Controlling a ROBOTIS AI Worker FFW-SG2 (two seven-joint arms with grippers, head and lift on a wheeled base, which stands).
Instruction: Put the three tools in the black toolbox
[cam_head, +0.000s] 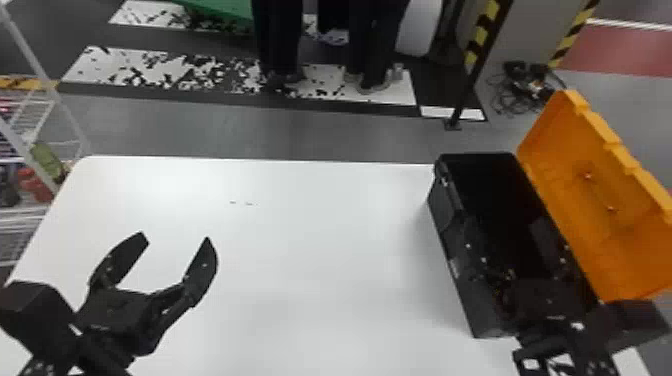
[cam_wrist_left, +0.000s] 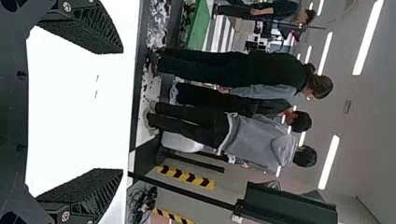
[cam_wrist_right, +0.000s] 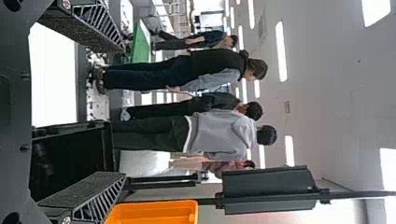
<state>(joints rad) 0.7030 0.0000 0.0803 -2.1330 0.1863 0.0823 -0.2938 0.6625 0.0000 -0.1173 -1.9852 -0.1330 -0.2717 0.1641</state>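
Observation:
The black toolbox (cam_head: 450, 220) stands on the right of the white table, its orange lid (cam_head: 595, 195) swung back to the right. Its dark inside hides whatever lies in it. Over its near half is my right gripper (cam_head: 507, 235), fingers spread. In the right wrist view that gripper (cam_wrist_right: 124, 112) is open with nothing between its fingers, and the toolbox (cam_wrist_right: 70, 154) lies beyond them. My left gripper (cam_head: 175, 240) is over the table's left part, open and holding nothing; the left wrist view has the same gripper (cam_wrist_left: 122, 111) with its fingers wide apart.
The white table (cam_head: 310, 240) spreads between the left gripper and the toolbox, with two small dark marks toward its far side. A wire rack (cam_head: 30, 120) stands past the left edge. Behind the table are a striped post and a heap of cables on the floor.

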